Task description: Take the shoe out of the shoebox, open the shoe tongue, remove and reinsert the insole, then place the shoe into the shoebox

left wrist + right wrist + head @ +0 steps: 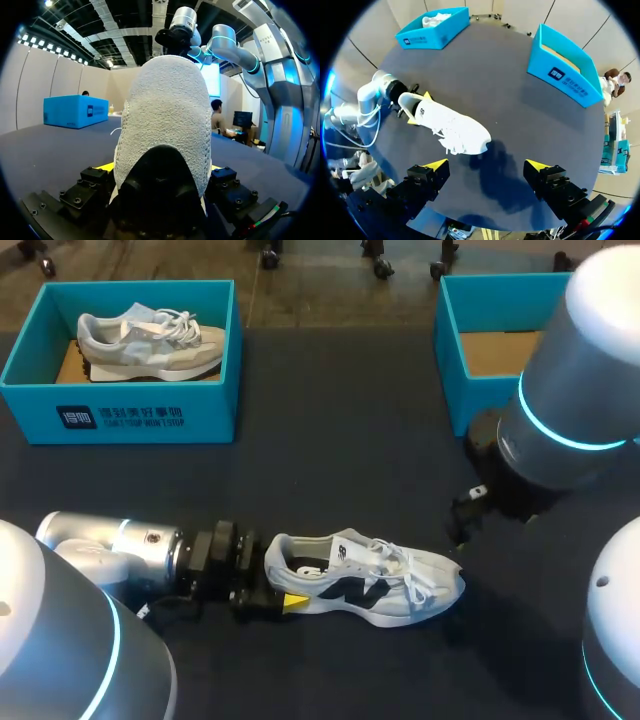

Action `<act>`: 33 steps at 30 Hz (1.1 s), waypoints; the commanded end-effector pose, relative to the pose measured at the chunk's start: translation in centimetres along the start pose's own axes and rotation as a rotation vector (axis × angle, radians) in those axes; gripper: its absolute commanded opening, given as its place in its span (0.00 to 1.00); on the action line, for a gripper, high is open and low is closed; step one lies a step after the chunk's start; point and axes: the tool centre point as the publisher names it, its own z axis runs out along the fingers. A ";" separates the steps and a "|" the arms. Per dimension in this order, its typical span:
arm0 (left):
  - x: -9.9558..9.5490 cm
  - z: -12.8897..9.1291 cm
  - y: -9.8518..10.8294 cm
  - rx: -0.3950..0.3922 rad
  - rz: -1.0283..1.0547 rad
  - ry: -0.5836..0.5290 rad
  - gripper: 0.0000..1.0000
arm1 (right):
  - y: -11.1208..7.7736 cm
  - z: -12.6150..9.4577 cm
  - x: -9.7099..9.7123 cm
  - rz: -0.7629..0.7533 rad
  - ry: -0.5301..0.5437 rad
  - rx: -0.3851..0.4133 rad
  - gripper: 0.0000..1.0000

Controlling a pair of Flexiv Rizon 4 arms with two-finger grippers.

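A white shoe (365,580) with a dark side logo lies on its sole on the dark table, toe pointing right. My left gripper (282,588) is shut on its heel, one finger on each side. In the left wrist view the heel (165,115) fills the space between the fingers (95,180). My right gripper (486,167) hangs open above the table, with nothing between its fingers. It is off the toe end of the shoe (450,125). The empty blue shoebox (480,390) stands at the back right.
A second blue box (120,415) at the back left holds a grey and beige shoe (150,340). My right arm (560,410) rises over the right side of the table, in front of the empty box (565,70).
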 end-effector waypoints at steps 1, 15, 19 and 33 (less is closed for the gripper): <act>0.2 0.1 0.1 0.001 0.000 -0.003 0.00 | -0.7 0.2 -0.5 0.001 0.016 -0.026 1.00; 0.2 0.1 0.1 0.001 0.000 -0.003 0.00 | 4.2 0.6 4.4 -0.009 -0.134 0.123 1.00; 0.2 0.1 0.1 0.001 0.000 -0.003 0.00 | 5.2 1.3 5.8 0.020 -0.187 0.217 1.00; 0.2 0.1 0.1 0.001 0.000 -0.003 0.00 | 8.4 2.8 8.4 0.178 -0.146 0.250 1.00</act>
